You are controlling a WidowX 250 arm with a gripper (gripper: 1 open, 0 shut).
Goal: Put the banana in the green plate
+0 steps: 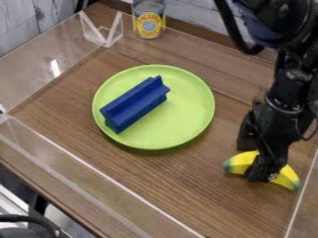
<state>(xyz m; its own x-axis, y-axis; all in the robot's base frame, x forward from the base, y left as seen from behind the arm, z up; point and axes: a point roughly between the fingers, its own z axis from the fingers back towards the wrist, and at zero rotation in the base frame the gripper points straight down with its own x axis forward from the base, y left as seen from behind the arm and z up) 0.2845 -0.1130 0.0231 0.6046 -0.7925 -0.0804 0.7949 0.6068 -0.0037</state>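
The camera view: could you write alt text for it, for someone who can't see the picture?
A black robot gripper reaches down over a small yellow toy banana with green tips, lying on a brown wooden table. To one side, a round lime-green plate holds a blue ridged block; a can stands beyond it.

The gripper (pixel 258 160) is down at the banana (pixel 276 174) — lower right; the plate (pixel 189 111), left of centre, is holding a blue block (pixel 134 103).
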